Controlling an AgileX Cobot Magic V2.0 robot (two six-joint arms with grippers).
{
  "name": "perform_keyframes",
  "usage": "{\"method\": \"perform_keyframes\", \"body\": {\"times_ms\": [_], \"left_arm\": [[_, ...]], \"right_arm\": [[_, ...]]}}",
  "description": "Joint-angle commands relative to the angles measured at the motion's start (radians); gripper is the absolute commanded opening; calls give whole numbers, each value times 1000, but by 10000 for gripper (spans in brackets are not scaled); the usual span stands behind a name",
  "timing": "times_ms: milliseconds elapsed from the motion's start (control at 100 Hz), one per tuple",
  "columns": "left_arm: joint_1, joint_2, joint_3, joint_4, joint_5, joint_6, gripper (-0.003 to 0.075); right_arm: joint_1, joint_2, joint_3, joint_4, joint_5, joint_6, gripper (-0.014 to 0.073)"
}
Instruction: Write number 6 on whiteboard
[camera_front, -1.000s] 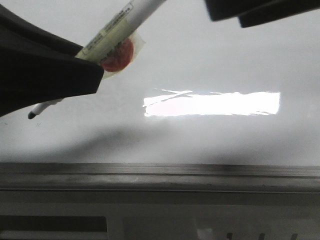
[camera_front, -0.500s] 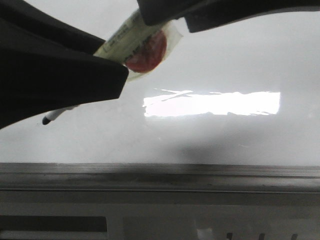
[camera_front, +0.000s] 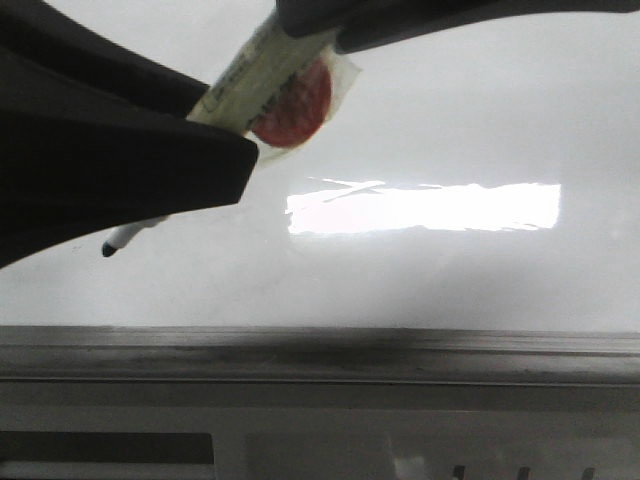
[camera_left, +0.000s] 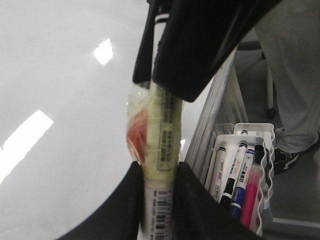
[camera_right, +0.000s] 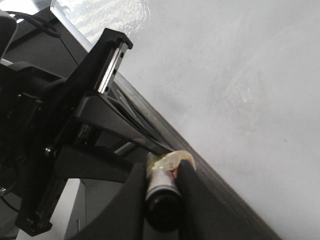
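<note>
Both grippers grasp one white marker with a yellowish label and red taped patch (camera_front: 262, 85): the left gripper (camera_left: 159, 172) is clenched on its lower barrel, the right gripper (camera_right: 162, 172) on its rear end. Its black tip (camera_front: 108, 250) hangs near the glossy white-grey whiteboard (camera_front: 450, 120) above the grey metal ledge (camera_front: 400, 350). No number 6 shows. Judged step: a handover or positioning; next, press the tip on.
</note>
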Motion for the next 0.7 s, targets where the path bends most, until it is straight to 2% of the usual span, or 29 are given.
{"method": "perform_keyframes", "body": {"times_ms": [0,50,160,250,350,470,690], "left_arm": [[-7,-7,-34,1,-80,-9,207],[-7,-7,-36,-4,-80,-9,296],[7,-34,-38,-38,-52,-9,370],[43,-94,-38,-43,-13,-9,371],[97,-195,-38,-120,6,-9,370],[188,-335,-38,-207,60,-9,368],[348,-506,-38,-257,141,-9,368]], "right_arm": [[-5,-4,-32,-9,-58,-11,-62],[-5,-4,-32,-9,-58,-11,-62],[-5,-4,-32,-9,-67,-11,-62],[-13,-4,-32,-4,-73,-11,-62],[-34,-4,-32,3,-73,-11,-62],[-75,-4,-33,17,-77,-5,-62],[-155,6,-73,46,-73,-5,-62]]}}
